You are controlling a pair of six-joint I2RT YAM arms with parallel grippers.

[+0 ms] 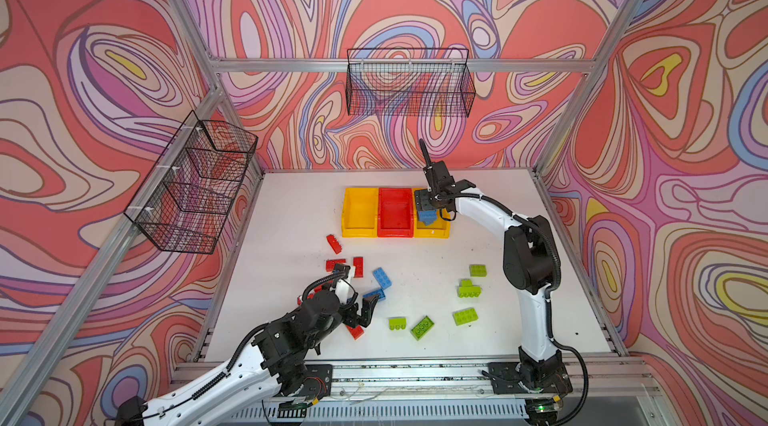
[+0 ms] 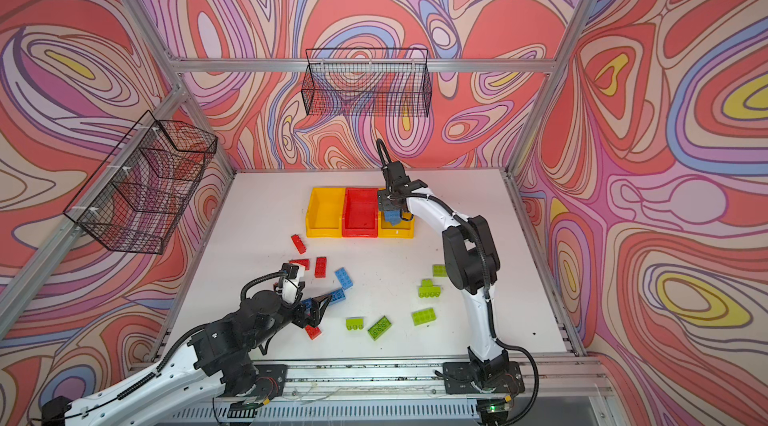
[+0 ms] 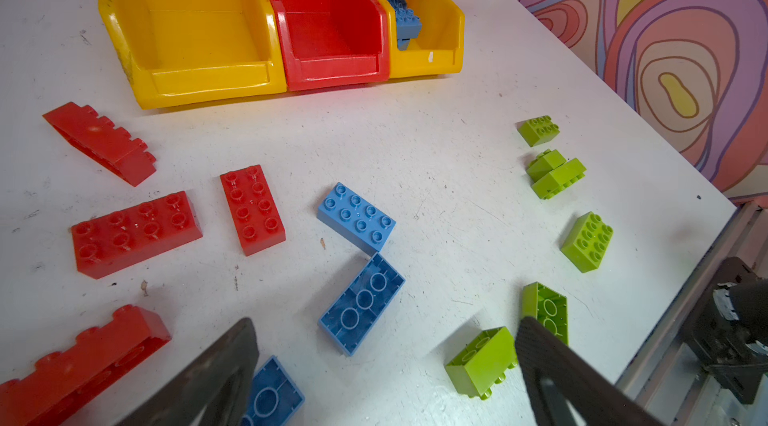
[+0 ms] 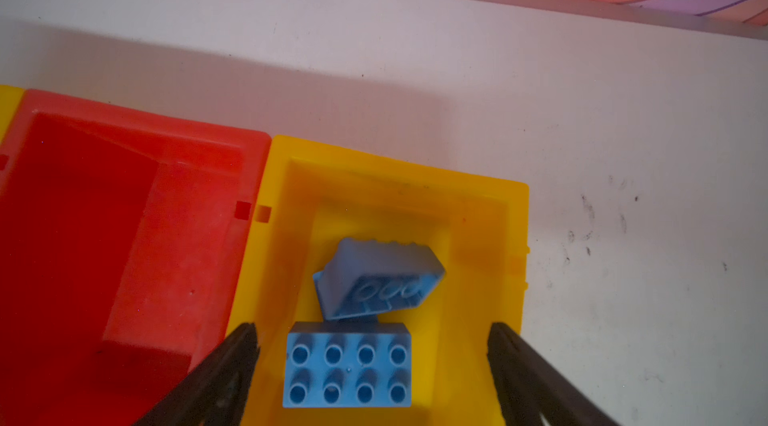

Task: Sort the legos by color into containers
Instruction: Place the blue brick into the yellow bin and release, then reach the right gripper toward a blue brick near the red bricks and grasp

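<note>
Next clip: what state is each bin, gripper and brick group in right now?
Left yellow bin: empty.
Red bin: empty.
Right yellow bin: holds three blue bricks.
Right gripper: open, over those three.
Table bricks: loose, unsorted.
Left gripper: open, above them.

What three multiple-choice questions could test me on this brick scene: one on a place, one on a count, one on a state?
1. Where do the sorted blue bricks lie?
A) the red bin
B) the yellow bin under the right pincer
C) a wire basket

2. How many blue bricks lie there?
A) three
B) five
C) none

3. How does the right pincer stand?
A) shut on a brick
B) shut, empty
C) open, holding nothing

Answers:
1 B: the right wrist view shows them inside that yellow bin.
2 A: three show there, one tilted.
3 C: its fingers stand wide apart, touching no brick.
</note>
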